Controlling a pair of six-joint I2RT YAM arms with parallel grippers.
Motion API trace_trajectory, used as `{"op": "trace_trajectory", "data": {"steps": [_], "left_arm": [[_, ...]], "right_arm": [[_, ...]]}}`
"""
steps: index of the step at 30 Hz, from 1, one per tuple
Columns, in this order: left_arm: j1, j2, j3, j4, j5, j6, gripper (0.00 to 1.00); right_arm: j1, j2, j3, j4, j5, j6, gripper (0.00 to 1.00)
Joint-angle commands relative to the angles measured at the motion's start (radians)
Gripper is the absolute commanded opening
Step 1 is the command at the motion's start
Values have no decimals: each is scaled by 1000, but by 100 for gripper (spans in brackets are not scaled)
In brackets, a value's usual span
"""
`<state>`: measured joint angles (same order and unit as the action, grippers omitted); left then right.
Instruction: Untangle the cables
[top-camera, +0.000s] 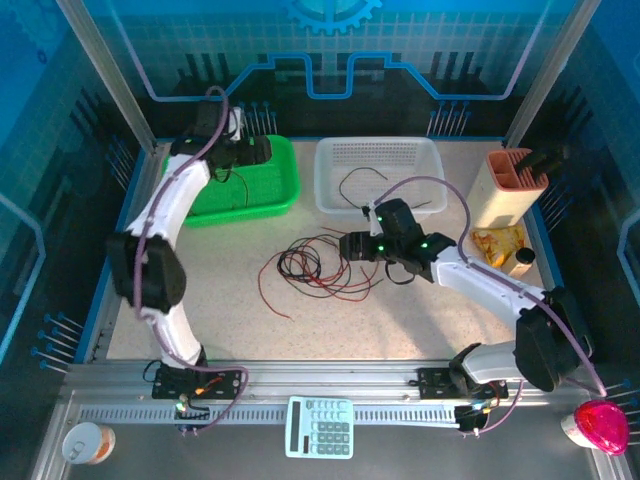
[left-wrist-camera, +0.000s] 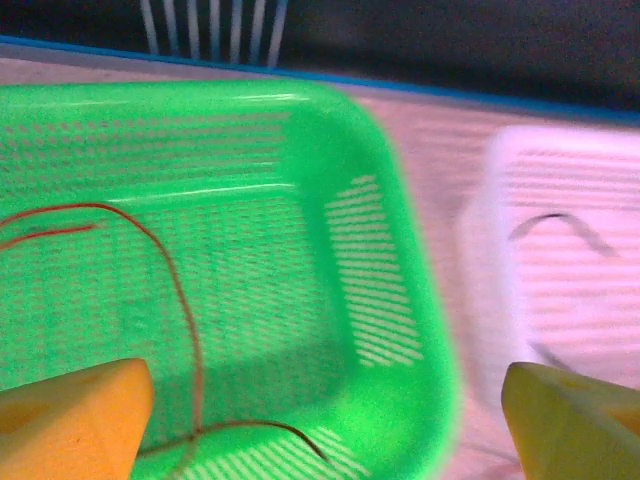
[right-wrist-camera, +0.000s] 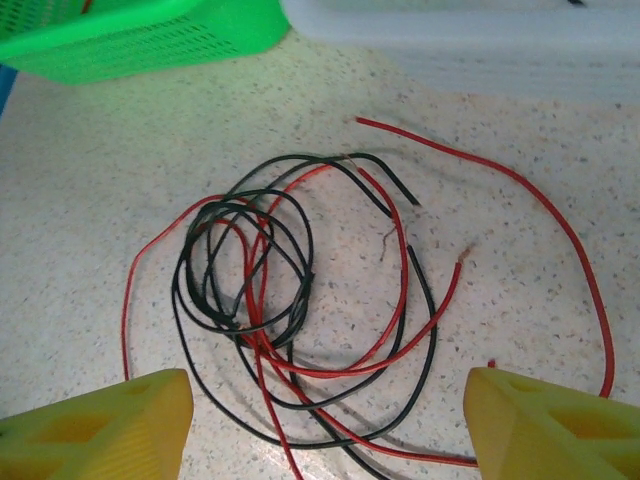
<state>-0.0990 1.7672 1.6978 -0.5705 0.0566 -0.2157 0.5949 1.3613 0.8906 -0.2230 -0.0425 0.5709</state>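
From above, my left gripper (top-camera: 252, 150) hangs over the green basket (top-camera: 278, 196). My right gripper (top-camera: 350, 246) sits just beside the cables (top-camera: 315, 268), tangled on the table (top-camera: 230, 300). On the left wrist, the fingers (left-wrist-camera: 70, 425) are spread wide with nothing between them, and one red wire (left-wrist-camera: 185, 310) lies in the basket. On the right wrist, the fingers (right-wrist-camera: 100, 425) are apart and empty above the tangle.

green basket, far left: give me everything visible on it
The green plastic basket is rectangular with rounded corners, its walls and floor perforated in rows of slots. It sits upright on the table, far left, beside the white basket with a gap between them. A thin red cable lies curled on its floor. The left gripper hangs open above it.
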Motion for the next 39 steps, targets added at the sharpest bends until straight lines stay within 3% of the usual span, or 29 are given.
{"op": "trace_trajectory", "data": {"steps": [1, 6, 12, 22, 27, 39], "left_arm": [[5, -139, -168, 118, 199, -201, 93], [1, -368, -450, 266, 248, -318, 99], [16, -496, -542, 223, 146, -299, 99], [263, -515, -570, 273, 204, -452, 99], [316, -523, -593, 302, 242, -490, 99], [361, -559, -613, 314, 276, -482, 99]], "right_arm": [[28, 43, -32, 73, 48, 71, 71], [130, 116, 26, 74, 11, 8, 65], [318, 239, 163, -33, 43, -121, 63], [555, 566, 490, -200, 217, -159, 62], [593, 690, 615, -267, 299, -155, 60], [602, 842, 733, -318, 332, -147, 58]]}}
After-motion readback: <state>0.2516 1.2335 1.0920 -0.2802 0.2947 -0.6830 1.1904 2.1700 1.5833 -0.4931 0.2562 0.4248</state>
